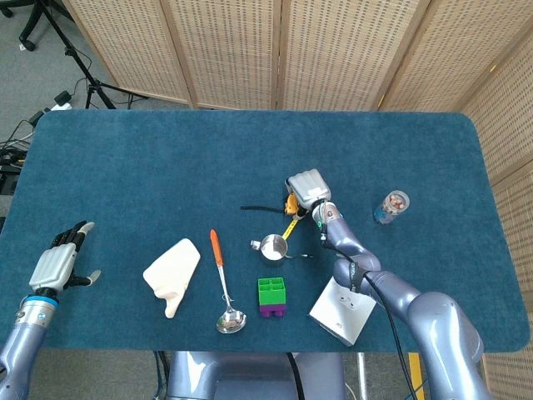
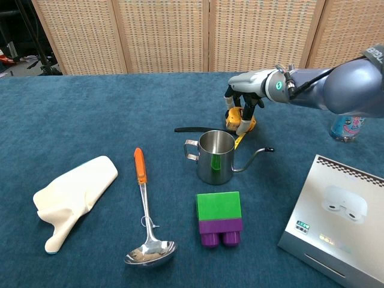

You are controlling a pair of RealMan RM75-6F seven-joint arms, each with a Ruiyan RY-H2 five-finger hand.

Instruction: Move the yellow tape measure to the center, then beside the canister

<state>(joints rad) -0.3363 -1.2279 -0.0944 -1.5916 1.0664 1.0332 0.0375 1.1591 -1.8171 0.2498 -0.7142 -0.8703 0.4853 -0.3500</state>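
The yellow tape measure (image 2: 239, 120) stands near the table's middle, just behind the steel pitcher (image 2: 215, 156), with a black strap (image 2: 191, 129) trailing off to its left. My right hand (image 2: 251, 87) reaches down over it and grips it from above; from the head view the right hand (image 1: 306, 189) covers most of the tape measure (image 1: 291, 205). The canister (image 1: 393, 206), a clear jar with a blue base, stands well to the right of it, and shows as the canister (image 2: 347, 126) at the chest view's right edge. My left hand (image 1: 60, 259) hovers open at the table's near left edge.
In front of the tape measure are the pitcher (image 1: 272, 247), a green and purple block (image 2: 219, 218), a ladle with an orange handle (image 2: 144, 204), a cream mitt (image 2: 73, 197) and a grey box (image 2: 338, 222). Wicker screens stand behind the table.
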